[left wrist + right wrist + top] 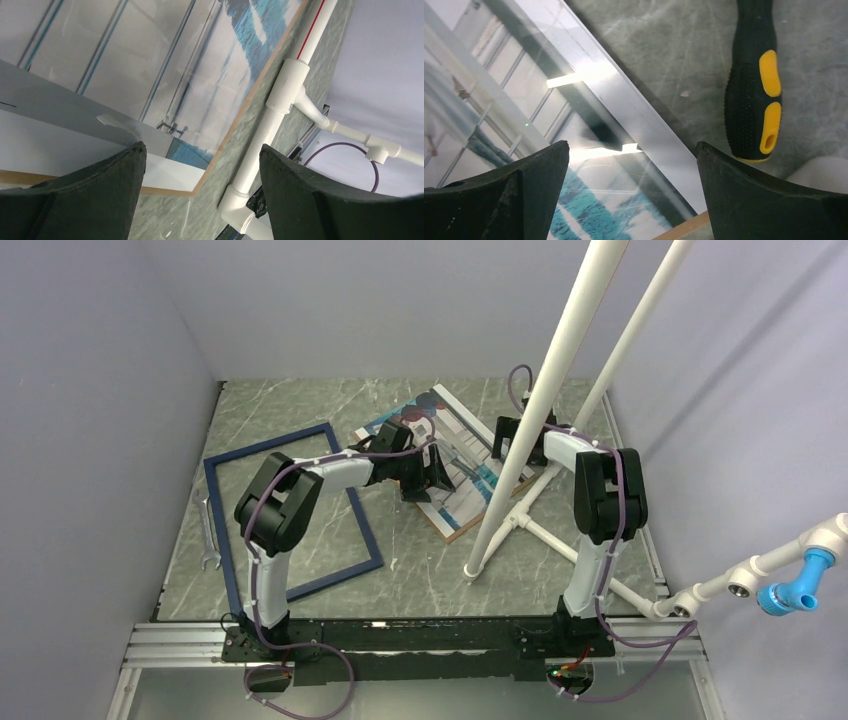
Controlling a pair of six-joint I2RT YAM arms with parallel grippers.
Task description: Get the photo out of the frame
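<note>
The dark navy frame (pixel 268 443) lies empty on the left of the table. The photo (pixel 465 498) lies apart from it at the centre, face up on a brown backing board (pixel 452 533), under a glossy clear sheet (pixel 634 107). My left gripper (pixel 440 472) hovers near the photo's front corner, open, with nothing between its fingers. In the left wrist view the photo (pixel 200 75) and the board's corner (pixel 200 187) sit ahead of the open gripper (pixel 200 165). My right gripper (pixel 505 445) hangs open over the photo's far right edge, partly behind a pipe. The right wrist view shows the teal print (pixel 589 200) below the open gripper (pixel 631 165).
White pipes (pixel 540 400) rise from a stand (pixel 540 530) just right of the photo. A pipe (pixel 280 100) runs along the board's edge. A black and yellow screwdriver handle (pixel 754 90) lies beyond the photo. A wrench (pixel 208 530) rests left of the frame.
</note>
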